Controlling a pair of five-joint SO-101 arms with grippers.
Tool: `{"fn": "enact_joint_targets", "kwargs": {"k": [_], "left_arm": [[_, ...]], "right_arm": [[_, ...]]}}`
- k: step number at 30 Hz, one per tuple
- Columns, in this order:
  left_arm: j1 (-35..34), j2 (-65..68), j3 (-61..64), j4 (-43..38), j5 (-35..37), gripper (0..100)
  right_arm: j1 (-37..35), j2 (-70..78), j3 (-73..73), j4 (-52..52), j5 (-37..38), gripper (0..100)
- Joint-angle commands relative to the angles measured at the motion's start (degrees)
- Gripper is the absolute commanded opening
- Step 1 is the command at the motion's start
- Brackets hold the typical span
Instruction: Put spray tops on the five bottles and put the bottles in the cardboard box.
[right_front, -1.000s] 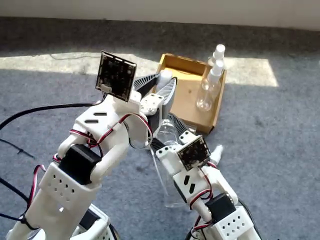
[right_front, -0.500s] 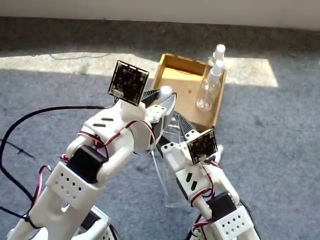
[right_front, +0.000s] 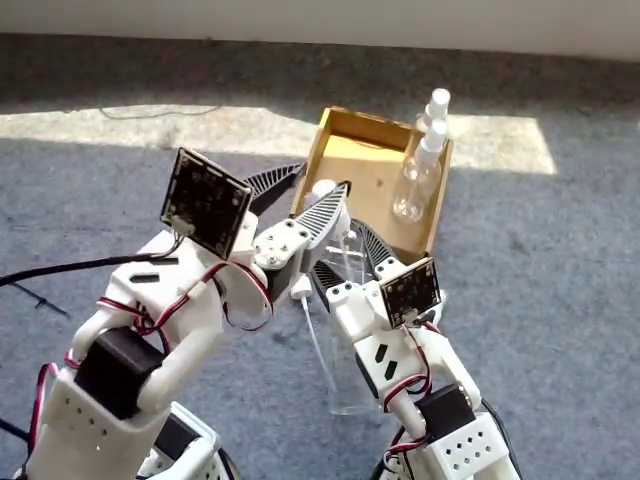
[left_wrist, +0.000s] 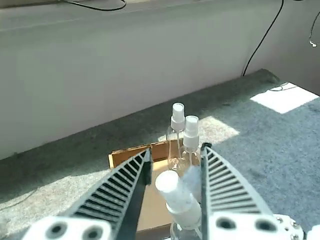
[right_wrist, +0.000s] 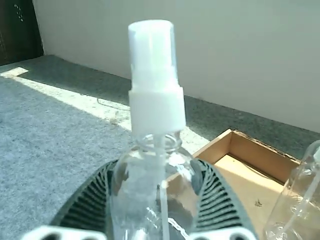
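A: How is the clear plastic bottle (right_wrist: 150, 200) oriented, and where is it found?
B: It is held upright with its long axis vertical. Its white spray top (right_wrist: 154, 75) is seated on the neck and pointed upward. It is just outside the near wall of the brown cardboard box (right_front: 372, 185).
A: By what is it gripped?
B: It is clamped at the shoulders by the right gripper (right_wrist: 155, 172). The left gripper (left_wrist: 176, 152) is spread apart, with one finger at each side of the spray top; contact cannot be judged. Two capped bottles (right_front: 415, 175) are stood in the box's far corner.
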Motion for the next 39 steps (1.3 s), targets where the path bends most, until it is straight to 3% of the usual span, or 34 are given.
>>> {"fn": "enact_joint_targets", "kwargs": {"k": [1, 11, 24, 28, 32, 39], "left_arm": [[-3.6, -0.7, -2.6, 0.1, -0.5, 16], [-4.0, 9.1, 1.3, -1.8, -0.6, 15], [-0.9, 9.3, 4.5, -2.0, -0.8, 15], [0.7, 9.5, 3.3, -1.8, -6.2, 15], [2.6, 9.5, 3.2, -1.8, -6.6, 15], [4.5, 9.1, 2.7, -1.7, -6.7, 15]], "right_arm": [[0.6, -0.8, -1.2, -0.3, -0.6, 0.4], [0.6, -0.8, -1.0, -0.3, -0.6, 0.4], [0.6, -0.8, -1.0, -0.1, -0.2, 0.4], [0.6, -0.8, -1.0, 0.0, -0.2, 0.4], [0.6, -0.8, -1.0, 0.0, 0.2, 0.4], [0.7, -0.8, -0.9, 0.0, 12.4, 0.5]]}}
